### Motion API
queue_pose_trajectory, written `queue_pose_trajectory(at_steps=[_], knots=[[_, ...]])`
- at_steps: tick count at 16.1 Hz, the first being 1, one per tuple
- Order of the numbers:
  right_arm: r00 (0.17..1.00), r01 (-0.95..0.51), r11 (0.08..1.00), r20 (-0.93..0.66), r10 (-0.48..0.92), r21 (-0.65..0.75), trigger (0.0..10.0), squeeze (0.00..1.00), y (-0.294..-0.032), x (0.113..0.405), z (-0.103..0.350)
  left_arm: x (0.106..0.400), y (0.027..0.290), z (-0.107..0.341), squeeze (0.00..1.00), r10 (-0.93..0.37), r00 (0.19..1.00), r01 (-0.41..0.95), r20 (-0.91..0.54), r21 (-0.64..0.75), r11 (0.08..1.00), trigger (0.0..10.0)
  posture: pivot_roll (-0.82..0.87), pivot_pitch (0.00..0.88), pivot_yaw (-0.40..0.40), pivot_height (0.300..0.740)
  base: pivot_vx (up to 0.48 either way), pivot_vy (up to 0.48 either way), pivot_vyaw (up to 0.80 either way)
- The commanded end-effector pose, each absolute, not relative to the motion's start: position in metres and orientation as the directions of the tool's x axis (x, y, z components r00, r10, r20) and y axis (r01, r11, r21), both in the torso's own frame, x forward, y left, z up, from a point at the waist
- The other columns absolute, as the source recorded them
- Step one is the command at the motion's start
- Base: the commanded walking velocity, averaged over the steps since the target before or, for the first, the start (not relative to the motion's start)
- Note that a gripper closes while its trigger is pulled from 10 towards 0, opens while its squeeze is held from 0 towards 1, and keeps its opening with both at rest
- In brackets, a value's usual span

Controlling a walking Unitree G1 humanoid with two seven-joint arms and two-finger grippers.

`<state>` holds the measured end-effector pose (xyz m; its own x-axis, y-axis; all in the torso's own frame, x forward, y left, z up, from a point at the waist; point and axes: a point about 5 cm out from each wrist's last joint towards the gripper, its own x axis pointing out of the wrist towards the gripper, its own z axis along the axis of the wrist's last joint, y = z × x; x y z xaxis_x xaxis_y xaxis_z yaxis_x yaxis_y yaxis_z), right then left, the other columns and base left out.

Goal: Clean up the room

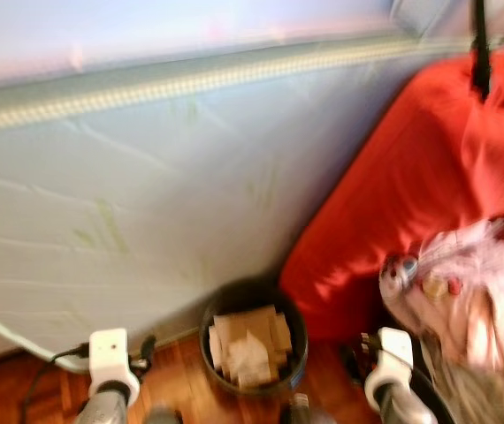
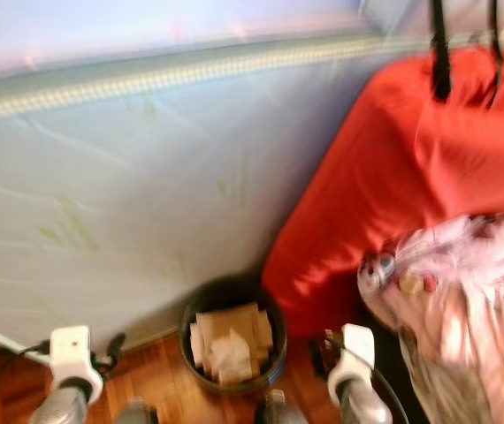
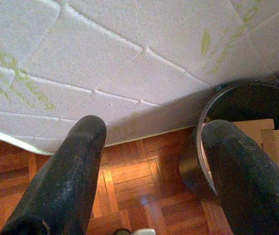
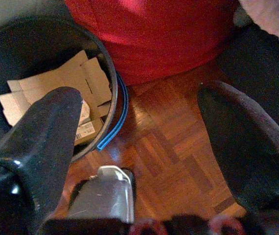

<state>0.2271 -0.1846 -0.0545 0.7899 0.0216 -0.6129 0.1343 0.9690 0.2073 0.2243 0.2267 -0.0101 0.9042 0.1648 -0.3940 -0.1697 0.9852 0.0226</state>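
Observation:
A black round bin (image 1: 253,296) holding flattened cardboard pieces (image 1: 250,344) stands on the parquet floor, against a pale mattress side (image 1: 146,203) and a red beanbag (image 1: 411,177). A heap of pink and white clothes (image 1: 482,291) lies at the right on the beanbag. My left gripper (image 3: 154,132) hangs open above the floor just left of the bin (image 3: 227,103), holding nothing. My right gripper (image 4: 139,98) is open over bare floor to the right of the bin (image 4: 46,54), also holding nothing. Both head views are blurred.
A blue strip (image 4: 117,117) curves along the bin's foot. A pale piped edge (image 1: 4,331) runs along the mattress base at the left. Black straps (image 1: 480,44) hang over the beanbag's top. Parquet floor (image 4: 178,156) lies between the bin and the dark area under the clothes.

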Motion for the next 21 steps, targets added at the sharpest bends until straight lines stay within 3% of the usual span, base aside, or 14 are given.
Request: queue_pose_trajectory(at_steps=[1, 6, 9, 16, 21], knots=[[0.768, 0.162, 0.965, -0.641, 0.009, 0.208, 10.0, 0.0, -0.184, 0.219, -0.06, 0.218, 0.227, -0.018, 0.0, 0.159, 0.891, -0.158, -0.425, 0.039, 0.987, 10.0, 0.16, 0.0, -0.101, 0.712, 0.0, 0.0, 0.0], [0.688, 0.138, 0.972, -0.724, 0.045, 0.192, 10.0, 0.0, -0.168, 0.198, -0.076, 0.204, 0.22, -0.053, 0.0, 0.127, 0.797, -0.126, -0.591, 0.043, 0.991, 10.0, 0.14, 0.0, -0.082, 0.712, 0.0, 0.0, 0.0], [0.609, 0.155, 0.979, -0.793, 0.011, 0.133, 10.0, 0.0, -0.186, 0.175, -0.087, 0.199, 0.222, -0.062, 0.0, 0.135, 0.744, -0.119, -0.654, 0.07, 0.99, 10.0, 0.14, 0.0, -0.081, 0.712, 0.0, 0.0, 0.0], [0.576, 0.165, 0.98, -0.817, -0.006, 0.109, 10.0, 0.0, -0.2, 0.157, -0.092, 0.193, 0.217, -0.07, 0.0, 0.129, 0.699, -0.103, -0.703, 0.079, 0.992, 10.0, 0.12, 0.0, -0.056, 0.712, 0.0, 0.0, 0.0], [0.587, 0.16, 0.981, -0.81, -0.006, 0.109, 10.0, 0.0, -0.202, 0.159, -0.091, 0.195, 0.214, -0.07, 0.0, 0.119, 0.693, -0.085, -0.711, 0.082, 0.993, 10.0, 0.09, 0.0, -0.033, 0.712, 0.0, 0.0, 0.0]])
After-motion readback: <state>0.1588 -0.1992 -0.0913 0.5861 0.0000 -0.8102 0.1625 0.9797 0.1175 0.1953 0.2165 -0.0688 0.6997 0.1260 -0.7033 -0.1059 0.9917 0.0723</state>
